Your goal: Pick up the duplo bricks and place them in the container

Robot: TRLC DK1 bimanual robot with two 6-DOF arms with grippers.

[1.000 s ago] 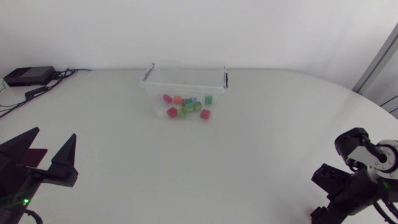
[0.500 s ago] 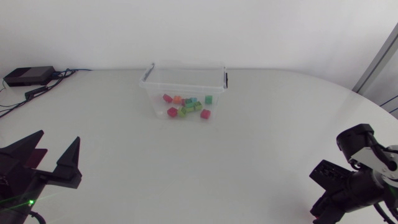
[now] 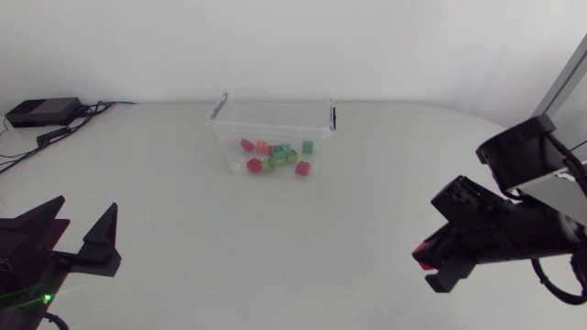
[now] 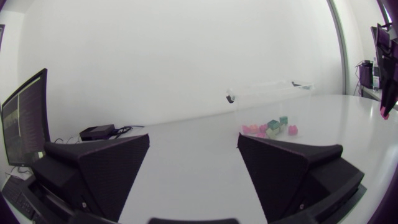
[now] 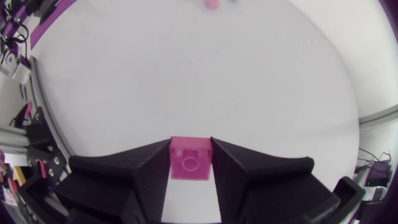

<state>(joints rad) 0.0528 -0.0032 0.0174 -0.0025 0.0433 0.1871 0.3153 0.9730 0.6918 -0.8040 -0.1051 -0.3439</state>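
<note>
My left claw (image 3: 87, 206) is hanging wide open over the white surface (image 3: 275, 247). Across the middle, at the far side, the clear container (image 3: 272, 115) is sitting with bricks (image 3: 275, 158) inside. My right claw (image 5: 190, 148) is gripping a pink brick (image 5: 190, 163) above the surface.

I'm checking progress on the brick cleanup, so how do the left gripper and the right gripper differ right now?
The left gripper's fingers stand wide apart with nothing between them; the right gripper's fingers press a pink brick from both sides. The left gripper points across the table toward the container; the right gripper faces down at the table. Both are matte black and well clear of the container.
</note>
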